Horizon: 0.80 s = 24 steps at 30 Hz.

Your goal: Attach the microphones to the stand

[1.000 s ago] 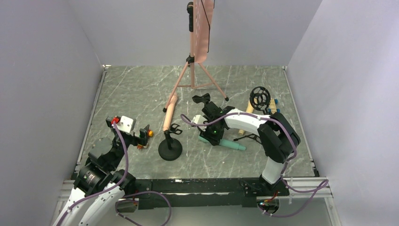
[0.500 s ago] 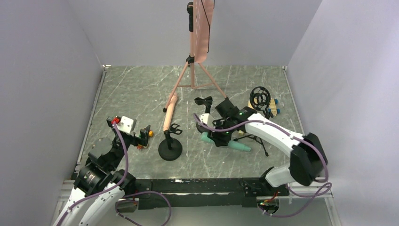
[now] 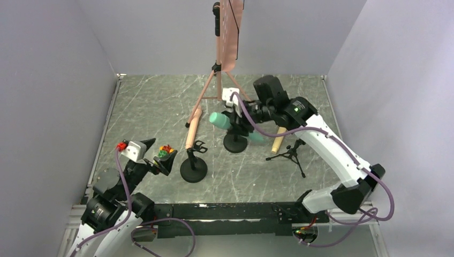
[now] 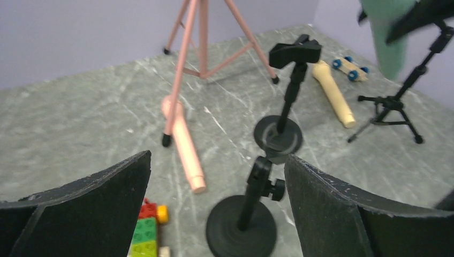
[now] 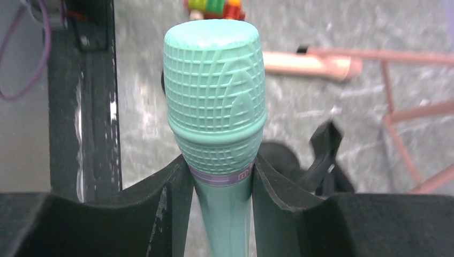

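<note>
My right gripper (image 3: 242, 127) is shut on a teal microphone (image 3: 220, 119) and holds it in the air, tilted steeply with its head up, above the farther black round-base stand (image 3: 234, 143). In the right wrist view the fingers (image 5: 176, 187) clamp the microphone (image 5: 217, 91) just below its head, and that stand's clip (image 5: 326, 152) is just behind it. A nearer black stand (image 3: 193, 170) with an empty clip is left of centre. A pink microphone (image 3: 193, 128) and a beige microphone (image 3: 278, 140) lie on the table. My left gripper (image 3: 159, 152) is open and empty, facing the nearer stand (image 4: 249, 214).
A tall pink tripod (image 3: 219, 80) stands at the back. A small black tripod (image 3: 292, 152) stands right of centre under my right arm. Lego bricks (image 4: 144, 230) lie by my left gripper. A blue-wheeled piece (image 4: 350, 67) lies at the far right.
My right arm lifted the teal microphone off the table and carried it up and back, over the farther stand. My left gripper tipped up and shifted slightly right.
</note>
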Each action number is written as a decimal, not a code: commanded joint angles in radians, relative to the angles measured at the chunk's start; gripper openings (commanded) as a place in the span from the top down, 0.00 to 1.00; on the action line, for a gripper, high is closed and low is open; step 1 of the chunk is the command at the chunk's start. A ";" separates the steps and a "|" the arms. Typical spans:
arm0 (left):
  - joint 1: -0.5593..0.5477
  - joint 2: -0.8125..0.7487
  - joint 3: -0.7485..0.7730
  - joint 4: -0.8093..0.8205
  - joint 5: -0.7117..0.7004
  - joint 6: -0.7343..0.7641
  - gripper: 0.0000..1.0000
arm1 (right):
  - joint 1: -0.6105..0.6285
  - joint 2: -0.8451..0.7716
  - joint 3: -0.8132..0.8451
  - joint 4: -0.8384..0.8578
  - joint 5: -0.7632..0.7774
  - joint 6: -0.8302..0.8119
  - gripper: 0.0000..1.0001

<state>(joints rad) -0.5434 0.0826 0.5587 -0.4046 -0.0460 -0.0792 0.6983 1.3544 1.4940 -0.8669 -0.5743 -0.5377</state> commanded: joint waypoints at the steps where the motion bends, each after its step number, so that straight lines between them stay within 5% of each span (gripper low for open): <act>1: 0.005 0.040 -0.019 -0.039 0.102 -0.144 0.01 | 0.062 0.115 0.228 0.078 -0.114 0.099 1.00; 8: 0.003 0.099 -0.047 -0.006 0.239 -0.079 0.01 | 0.208 0.276 0.475 0.103 -0.098 0.166 1.00; 15: 0.004 0.155 -0.018 0.071 0.238 -0.073 0.05 | 0.226 0.336 0.490 0.271 -0.177 0.276 1.00; 24: 0.003 -0.121 -0.030 0.189 0.205 -0.250 0.01 | 0.227 0.305 0.403 0.316 -0.175 0.233 1.00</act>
<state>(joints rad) -0.5434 0.0734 0.5064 -0.3473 0.1787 -0.2081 0.9253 1.7107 1.9366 -0.6113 -0.7242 -0.2779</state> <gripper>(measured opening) 0.987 0.434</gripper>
